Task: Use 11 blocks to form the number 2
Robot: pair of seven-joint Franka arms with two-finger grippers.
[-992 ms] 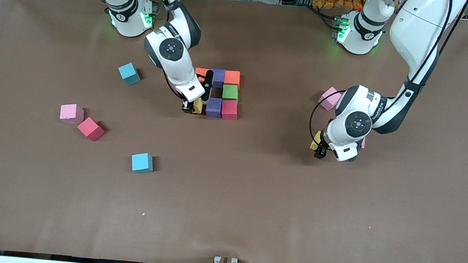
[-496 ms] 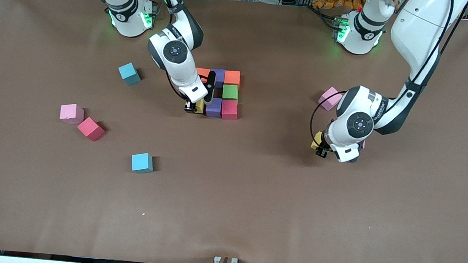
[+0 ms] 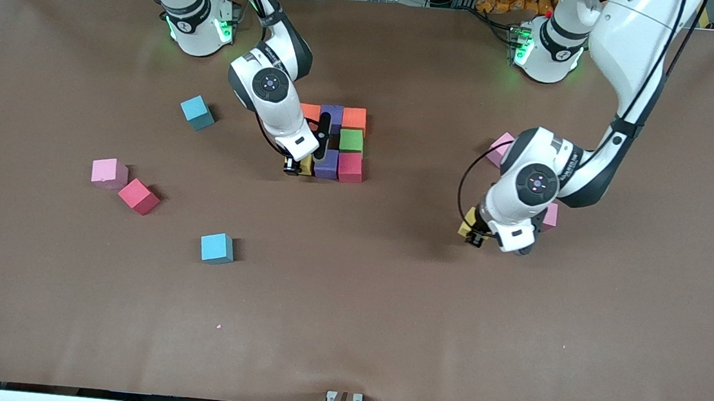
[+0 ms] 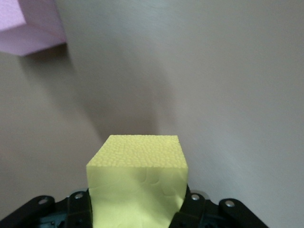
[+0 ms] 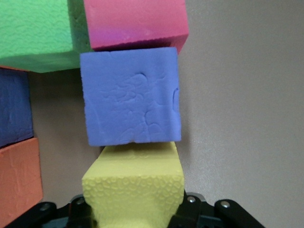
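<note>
My right gripper (image 3: 296, 167) is shut on a yellow block (image 3: 304, 164) low at the table. The block touches the purple block (image 3: 326, 163) of the formation; the right wrist view shows yellow (image 5: 135, 190) against purple (image 5: 130, 97). The formation also holds a red block (image 3: 350, 166), a green one (image 3: 351, 140), an orange one (image 3: 354, 117), a second purple one (image 3: 333, 118) and a second orange one (image 3: 310, 112). My left gripper (image 3: 472, 234) is shut on another yellow block (image 3: 465, 227), which shows at the bottom of the left wrist view (image 4: 137, 183), above bare table.
Loose blocks lie toward the right arm's end: sky blue (image 3: 197, 112), pink (image 3: 108, 173), red (image 3: 138, 196), sky blue (image 3: 217, 248). By the left arm lie a pink block (image 3: 502, 147) and another pink one (image 3: 549, 215), partly hidden. A pink block (image 4: 28, 23) also shows in the left wrist view.
My left gripper has carried its yellow block toward the formation and nearer the front camera. My right gripper has shifted its yellow block slightly closer to the purple block.
</note>
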